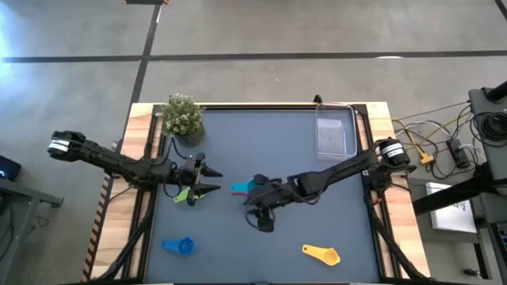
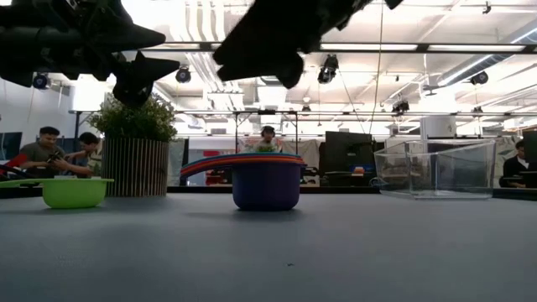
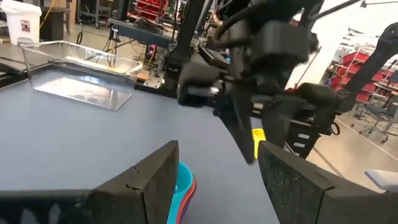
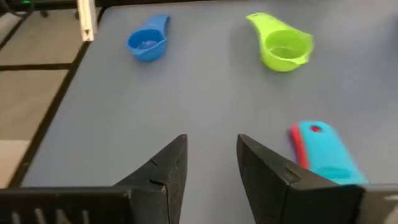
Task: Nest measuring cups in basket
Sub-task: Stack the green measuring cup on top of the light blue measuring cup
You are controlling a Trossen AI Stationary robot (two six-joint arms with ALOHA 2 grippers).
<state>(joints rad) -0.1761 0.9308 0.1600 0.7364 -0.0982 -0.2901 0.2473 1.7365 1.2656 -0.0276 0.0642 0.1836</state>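
A nested stack of cups (image 2: 267, 184) rests on its base mid-table: a dark purple cup lowest, with red, orange and light blue rims above. Its light blue handle (image 1: 240, 188) points toward the table's left. My right gripper (image 4: 211, 158) is open and hovers above the stack (image 2: 277, 59), just to the near side of that handle (image 4: 323, 152). My left gripper (image 1: 215, 181) is open, raised left of the stack, and points at it (image 3: 183, 183). The green cup (image 1: 184, 195), blue cup (image 1: 181, 246) and yellow cup (image 1: 321, 253) lie apart on the table. The clear basket (image 1: 336, 131) stands at the far right.
A potted plant (image 1: 182, 117) stands at the far left corner, behind my left arm. Bare grey table surface lies between the stack and the basket (image 2: 436, 168). People sit beyond the table's far edge in the low view.
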